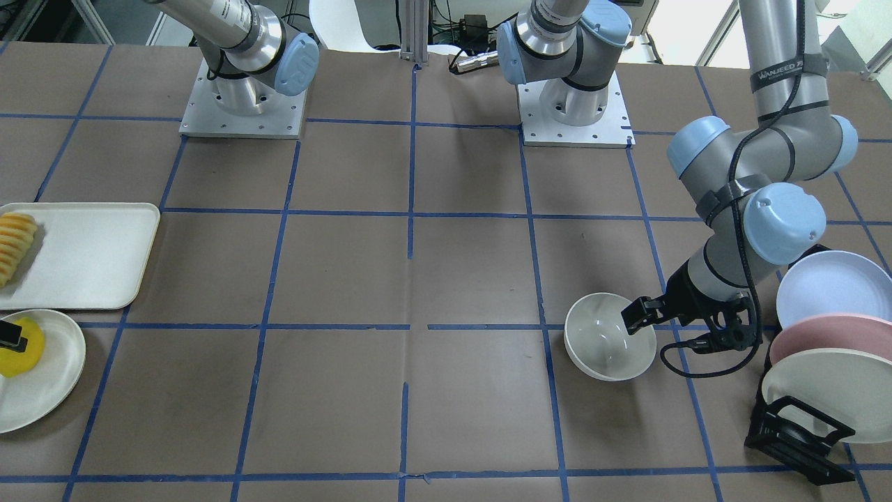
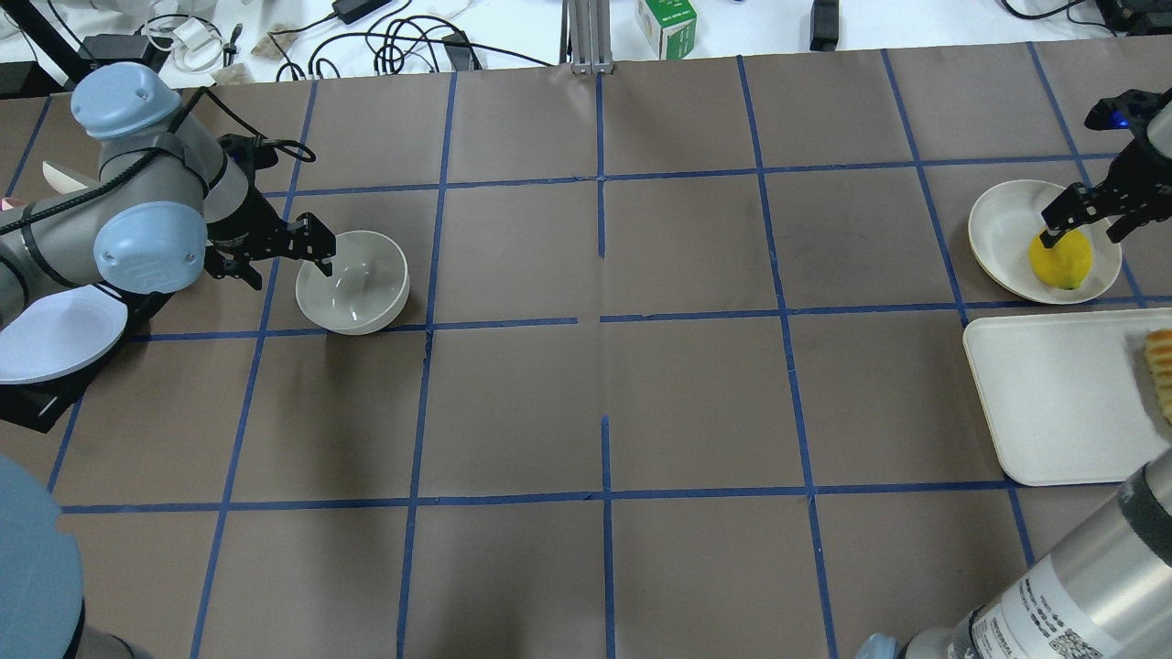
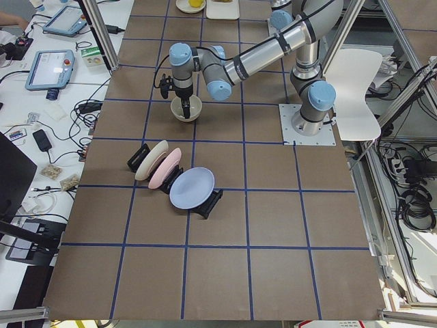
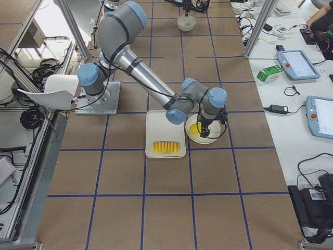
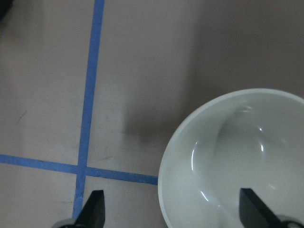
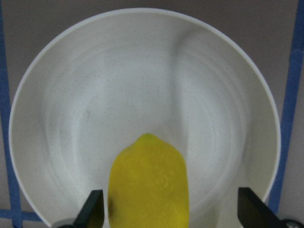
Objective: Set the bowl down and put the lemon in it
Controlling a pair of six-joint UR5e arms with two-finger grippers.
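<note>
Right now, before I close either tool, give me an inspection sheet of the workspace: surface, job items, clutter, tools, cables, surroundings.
Surface: brown-covered table, blue tape grid.
Job's things: bowl upright on the table, empty; lemon lying on a shallow plate at the opposite end.
Clutter: tray with sliced ridged food beside the plate; rack of three upright plates near the bowl.
Grippers: left tool open, fingers above the bowl's rim; right tool open, lemon below its fingers.
Cables: black cable loops off the left wrist by the rack; more on the bench beyond the table.
Surroundings: green box on the bench; white chair behind the robot.
</note>
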